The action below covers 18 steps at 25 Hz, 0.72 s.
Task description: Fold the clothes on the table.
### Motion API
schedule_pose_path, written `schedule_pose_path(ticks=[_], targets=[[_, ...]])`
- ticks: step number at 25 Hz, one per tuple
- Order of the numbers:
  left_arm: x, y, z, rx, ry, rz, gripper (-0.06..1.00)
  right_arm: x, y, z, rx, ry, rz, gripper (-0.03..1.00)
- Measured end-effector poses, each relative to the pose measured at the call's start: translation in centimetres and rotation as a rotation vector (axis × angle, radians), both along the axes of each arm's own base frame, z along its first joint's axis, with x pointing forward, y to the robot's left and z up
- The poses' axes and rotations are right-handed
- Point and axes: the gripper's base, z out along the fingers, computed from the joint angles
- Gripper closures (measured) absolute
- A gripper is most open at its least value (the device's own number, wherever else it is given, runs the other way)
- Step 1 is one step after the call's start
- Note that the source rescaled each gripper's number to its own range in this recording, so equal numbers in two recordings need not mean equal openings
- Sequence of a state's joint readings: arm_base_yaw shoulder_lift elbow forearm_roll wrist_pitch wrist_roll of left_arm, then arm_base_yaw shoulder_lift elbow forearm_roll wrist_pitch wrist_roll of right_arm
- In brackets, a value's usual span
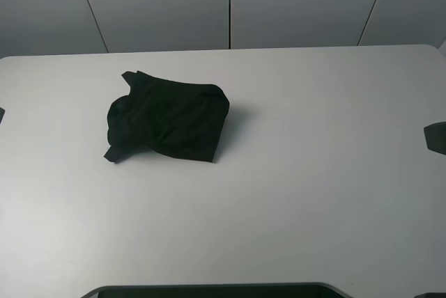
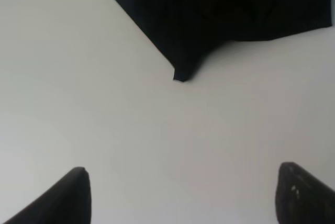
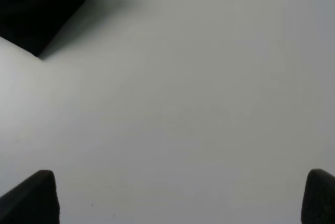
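Both grippers wide apart and empty; the black shirt sits bunched on the table's left half.

Nearest you, a dark curved edge (image 1: 209, 289) runs along the front of the white table (image 1: 313, 193). Your left gripper (image 2: 183, 195) has its fingers spread, nothing between them, only bare tabletop beneath, with a pointed corner of the clothes (image 2: 230, 9) lying ahead of it and not touching. Your right gripper (image 3: 180, 198) is likewise spread and holds nothing; the garment shows only at the far corner of its view, well apart. Further back you see the clothes (image 1: 167, 120) as a crumpled black heap left of centre, no print or label visible. Behind the table stands a grey panelled wall (image 1: 230, 5).
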State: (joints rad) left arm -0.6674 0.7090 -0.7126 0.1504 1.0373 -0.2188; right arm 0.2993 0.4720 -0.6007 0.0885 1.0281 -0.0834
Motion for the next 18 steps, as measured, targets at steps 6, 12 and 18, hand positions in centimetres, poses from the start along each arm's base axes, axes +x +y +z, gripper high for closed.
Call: schedule_pose_path(ticks=[6, 12, 18], targets=[[-3.9, 3.2, -2.0, -0.101, -0.083, 0.042, 0.02, -2.8, -0.9, -0.7, 0.025, -0.104, 0.008, -0.03], [-6.6, 5.5, -2.0, -0.203, -0.231, 0.048, 0.02, -4.8, -1.3, -1.1, 0.049, -0.180, 0.027, -0.03], [-8.5, 7.4, -2.5, -0.244, -0.337, 0.068, 0.02, -6.2, -1.4, -1.6, 0.080, -0.233, 0.069, -0.03]])
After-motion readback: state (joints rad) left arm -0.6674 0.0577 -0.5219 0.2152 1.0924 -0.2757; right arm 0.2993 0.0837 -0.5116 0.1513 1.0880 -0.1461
